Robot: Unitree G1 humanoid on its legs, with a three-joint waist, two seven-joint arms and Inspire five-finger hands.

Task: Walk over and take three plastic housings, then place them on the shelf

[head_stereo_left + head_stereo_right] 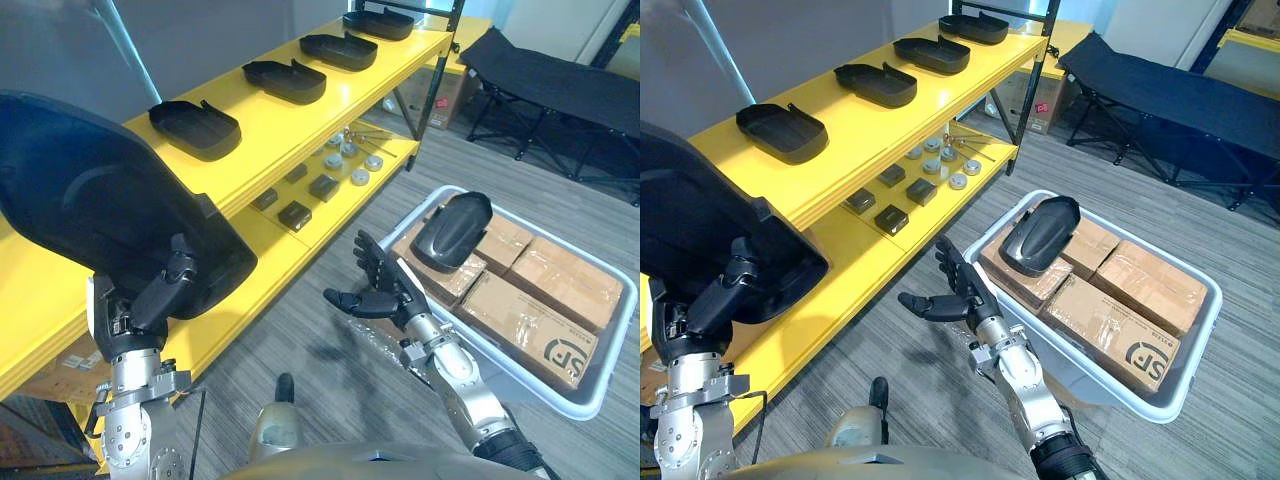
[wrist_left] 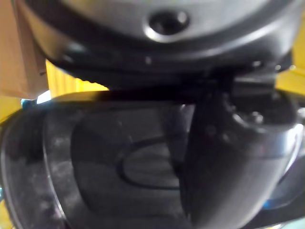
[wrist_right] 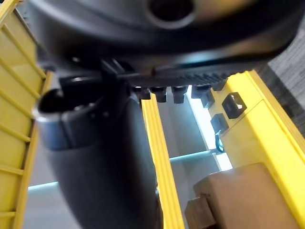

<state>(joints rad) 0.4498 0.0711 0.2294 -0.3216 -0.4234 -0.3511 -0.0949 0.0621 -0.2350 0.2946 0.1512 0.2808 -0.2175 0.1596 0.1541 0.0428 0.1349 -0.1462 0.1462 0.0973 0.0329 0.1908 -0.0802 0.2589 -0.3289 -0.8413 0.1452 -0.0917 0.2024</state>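
Left hand [image 1: 160, 295] was raised close to the head camera, thumb clamped over the rim of the held housing [image 1: 90, 200]. The held housing hung above the near end of the shelf [image 1: 270, 130], not set down. Right hand [image 1: 375, 292] was empty, fingers spread, low between shelf and bin [image 1: 1110, 382]. Bin housing [image 1: 452, 230] lay dome-up on the boxes [image 1: 540, 320]. Four shelf housings [image 1: 195, 128] sat in a row on the top level.

Risks: the grip looked like a thumb pinch on one edge of a bulky part, so it could swing or slip on the way down. The held housing masked its own landing spot and might catch the shelf lip or nudge the nearest of the shelf housings.

Unclear: left fingers were hidden behind the held housing, and so was the shelf surface under it. Small parts [image 1: 345, 160] on the lower level were too small to identify.
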